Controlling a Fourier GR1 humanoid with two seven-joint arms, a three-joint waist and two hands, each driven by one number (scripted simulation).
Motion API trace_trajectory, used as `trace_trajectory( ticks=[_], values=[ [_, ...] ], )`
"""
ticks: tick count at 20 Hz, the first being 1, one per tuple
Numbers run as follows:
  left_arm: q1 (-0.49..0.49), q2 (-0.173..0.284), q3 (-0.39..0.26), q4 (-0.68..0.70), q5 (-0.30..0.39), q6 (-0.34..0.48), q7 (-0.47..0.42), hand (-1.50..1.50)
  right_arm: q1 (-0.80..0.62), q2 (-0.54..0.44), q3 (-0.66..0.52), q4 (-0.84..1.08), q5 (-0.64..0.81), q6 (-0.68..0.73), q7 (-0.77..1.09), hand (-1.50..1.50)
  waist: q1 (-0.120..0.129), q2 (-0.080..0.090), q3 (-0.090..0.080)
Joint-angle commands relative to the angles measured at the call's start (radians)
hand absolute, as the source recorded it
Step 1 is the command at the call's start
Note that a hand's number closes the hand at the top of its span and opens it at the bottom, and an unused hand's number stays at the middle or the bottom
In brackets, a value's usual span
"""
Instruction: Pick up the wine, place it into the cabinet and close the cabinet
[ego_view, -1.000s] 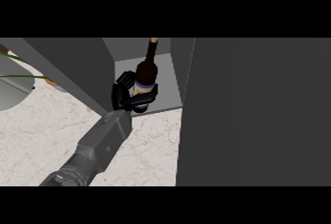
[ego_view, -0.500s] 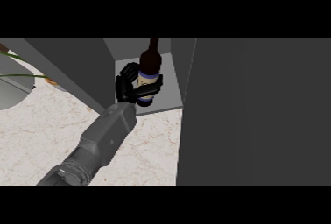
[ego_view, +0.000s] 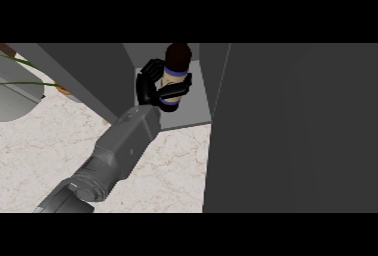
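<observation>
Wine (ego_view: 176, 65) lifted deeper into cabinet (ego_view: 193, 117), left hand (ego_view: 155, 85) clasping it.

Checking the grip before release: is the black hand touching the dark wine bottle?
Touching. The head view shows the left hand with fingers curled round the dark wine bottle inside the grey cabinet.

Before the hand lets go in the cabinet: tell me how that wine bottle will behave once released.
The wine bottle is tall and narrow, so it probably tips easily if nudged. It looks rigid and glassy, likely slippery and breakable. The left hand is curled round its middle, so opening the fingers sideways may knock it.
</observation>
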Motion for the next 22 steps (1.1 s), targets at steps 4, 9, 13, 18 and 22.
trace_trajectory(
  ticks=[4,9,13,18,22],
  values=[
    [-0.066,0.000,0.026,0.035,0.023,0.018,0.072,1.50,0.004,-0.021,-0.044,-0.023,-0.042,0.014,0.003,-1.50,0.009,0.005,0.001],
    [-0.093,0.006,0.042,0.049,0.030,0.012,0.091,1.50,0.023,-0.018,-0.032,-0.039,-0.027,0.019,0.004,-1.50,0.014,0.006,0.000],
    [-0.096,0.040,-0.013,0.094,-0.030,0.046,0.080,1.50,0.036,-0.008,-0.028,-0.023,-0.022,0.028,-0.025,-1.50,0.021,0.010,0.002],
    [-0.098,0.034,-0.103,0.114,-0.123,0.211,0.050,1.50,0.011,-0.011,-0.038,0.007,-0.031,0.027,-0.019,-1.50,0.013,0.016,0.003],
    [-0.085,0.074,-0.118,0.115,-0.140,0.245,0.063,1.50,0.003,0.000,-0.024,0.002,-0.024,0.027,-0.033,-1.50,0.003,0.031,0.001]
  ],
)
